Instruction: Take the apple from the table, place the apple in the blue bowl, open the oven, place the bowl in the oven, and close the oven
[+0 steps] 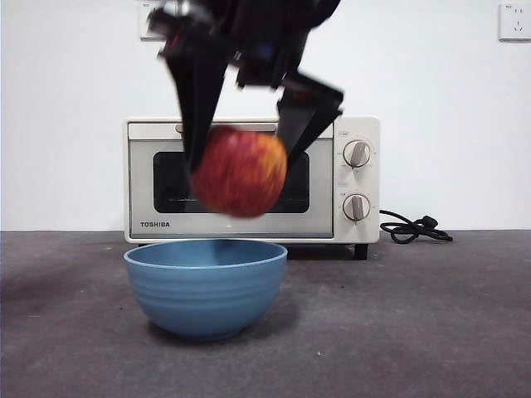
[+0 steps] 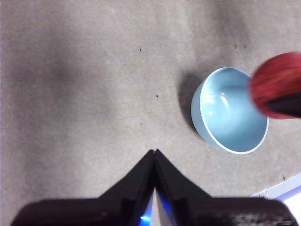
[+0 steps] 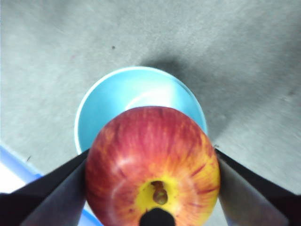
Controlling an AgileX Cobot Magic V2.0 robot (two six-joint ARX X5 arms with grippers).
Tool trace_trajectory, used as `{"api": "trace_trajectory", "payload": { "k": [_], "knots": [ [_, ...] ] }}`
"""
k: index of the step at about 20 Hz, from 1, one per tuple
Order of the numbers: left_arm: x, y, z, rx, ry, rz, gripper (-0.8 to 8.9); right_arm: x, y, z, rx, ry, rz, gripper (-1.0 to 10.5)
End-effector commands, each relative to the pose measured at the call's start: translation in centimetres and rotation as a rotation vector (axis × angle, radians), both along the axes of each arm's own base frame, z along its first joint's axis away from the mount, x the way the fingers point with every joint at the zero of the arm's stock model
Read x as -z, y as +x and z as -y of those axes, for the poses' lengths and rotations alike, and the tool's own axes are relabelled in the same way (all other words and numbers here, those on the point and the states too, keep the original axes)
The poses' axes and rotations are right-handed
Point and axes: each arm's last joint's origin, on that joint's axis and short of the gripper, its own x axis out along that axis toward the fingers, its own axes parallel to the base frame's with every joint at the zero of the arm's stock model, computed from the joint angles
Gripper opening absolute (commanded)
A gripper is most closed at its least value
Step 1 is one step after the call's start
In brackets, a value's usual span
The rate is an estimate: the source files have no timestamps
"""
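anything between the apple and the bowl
Nothing: the front view shows only open air between the apple, held in the right gripper, and the bowl.

Illumination is bright, even and diffuse, from overhead. In the front view, the right hand (image 1: 241, 162) and the apple (image 1: 239, 172) show motion blur; the oven (image 1: 251, 178) and the blue bowl (image 1: 206, 286) are sharp. The bowl casts a soft shadow on the counter (image 1: 431, 323) toward 3 o'clock. In the left wrist view, the apple (image 2: 277, 84) is smeared and the bowl interior (image 2: 230, 110) carries glare. The right wrist view shows a washed-out bowl (image 3: 117, 101) interior and a soft counter (image 3: 56, 61) texture.
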Motion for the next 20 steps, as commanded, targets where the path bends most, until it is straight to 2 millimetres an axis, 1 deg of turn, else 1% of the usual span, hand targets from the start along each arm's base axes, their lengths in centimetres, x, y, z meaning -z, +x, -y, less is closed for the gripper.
{"api": "trace_trajectory", "payload": {
  "k": [1,5,7,9,12,13,15,20],
  "knots": [
    [-0.1,0.0,0.1,0.010,0.001,0.005,-0.05,1.7,0.2,-1.3,-0.004,-0.012,-0.037,-0.1],
    [-0.1,0.0,0.1,0.010,0.001,0.006,-0.05,4.1,0.6,-2.6,-0.017,-0.033,-0.059,-0.1],
    [-0.1,0.0,0.1,0.011,0.001,0.006,-0.05,5.0,0.7,-2.9,-0.020,-0.038,-0.082,-0.1],
    [-0.1,0.0,0.1,0.011,0.001,0.006,-0.05,5.6,0.8,-3.0,-0.020,-0.051,-0.091,0.0],
    [-0.1,0.0,0.1,0.011,0.001,0.006,-0.05,6.0,1.0,-3.2,-0.019,-0.045,-0.087,0.2],
    [-0.1,0.0,0.1,0.011,0.001,0.006,-0.05,6.0,1.0,-3.2,-0.020,-0.044,-0.086,0.9],
    [-0.1,0.0,0.1,0.011,0.001,0.006,-0.05,6.0,1.0,-3.2,-0.020,-0.044,-0.087,2.8],
    [-0.1,0.0,0.1,0.011,0.001,0.005,-0.05,6.0,1.0,-3.2,-0.020,-0.044,-0.086,4.9]
  ]
}}
